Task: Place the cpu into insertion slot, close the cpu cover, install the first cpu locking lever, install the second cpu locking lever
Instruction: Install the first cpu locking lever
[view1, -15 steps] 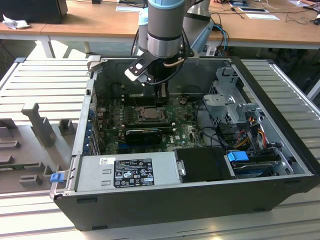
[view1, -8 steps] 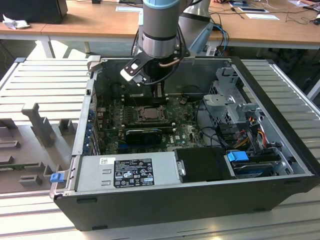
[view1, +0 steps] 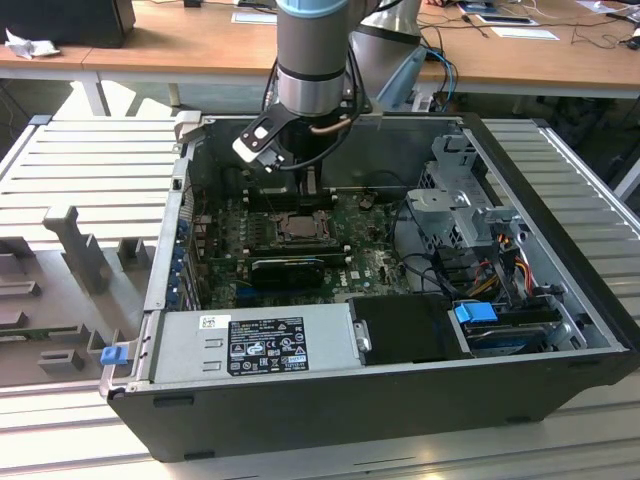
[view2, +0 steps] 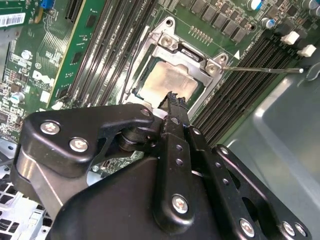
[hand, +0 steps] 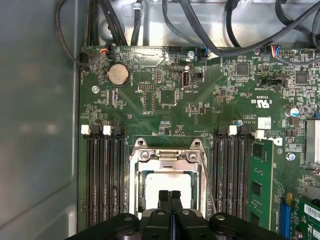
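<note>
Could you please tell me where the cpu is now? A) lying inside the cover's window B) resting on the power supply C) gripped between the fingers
A: in the first wrist view the cpu lies flat within the window of the cover, and the shut fingers hold nothing.

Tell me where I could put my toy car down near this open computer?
Bare slatted table lies on the exterior view's right of the computer case, and at that view's upper left. Inside is crowded: motherboard, cables, and the gripper over the cpu.
</note>
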